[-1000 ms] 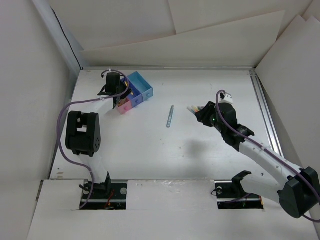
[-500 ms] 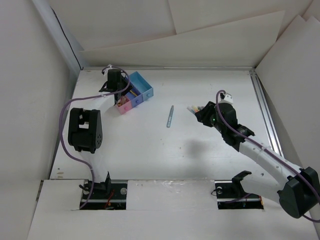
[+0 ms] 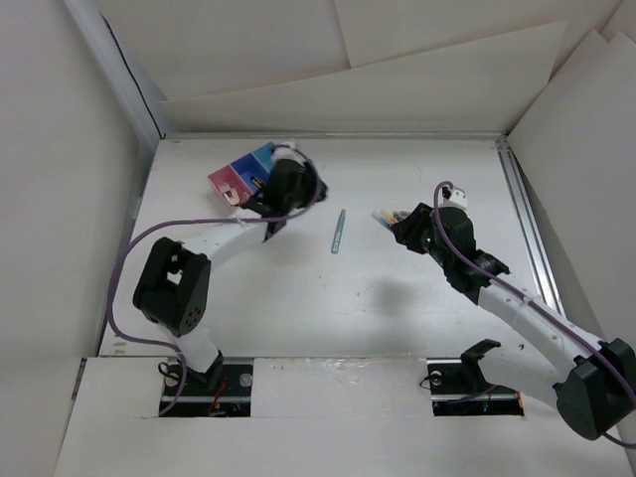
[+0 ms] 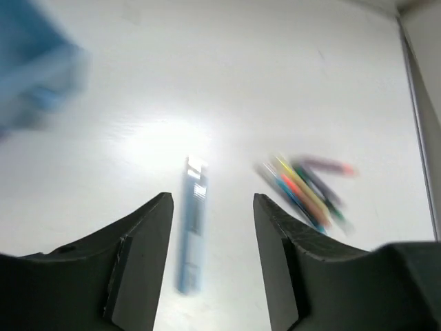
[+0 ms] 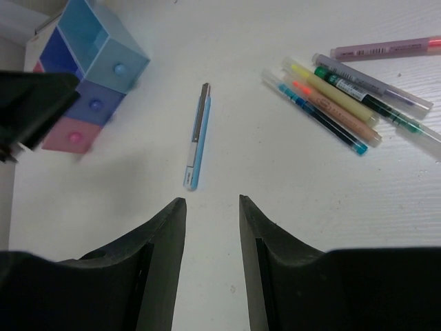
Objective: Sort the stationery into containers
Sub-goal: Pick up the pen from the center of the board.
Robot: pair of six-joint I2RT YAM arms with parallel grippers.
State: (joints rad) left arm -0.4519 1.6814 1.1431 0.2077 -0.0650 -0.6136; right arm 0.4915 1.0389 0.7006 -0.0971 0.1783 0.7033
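The joined containers, pink, dark blue and light blue, stand at the back left; they also show in the right wrist view. A pale blue-grey utility knife lies alone at mid-table. My left gripper is open and empty, between the containers and that knife; in the left wrist view its fingertips frame the knife. A cluster of several pens, one yellow and one pink-red, lies at the right. My right gripper hovers over the cluster, open and empty. No eraser blocks show.
White walls close in the table on the left, back and right. A metal rail runs along the right edge. The left arm's purple cable loops over the left side. The left gripper's dark body shows beside the containers.
My left gripper has swung right, from over the containers to beside the lone utility knife. The containers have not moved. The right arm has barely moved.
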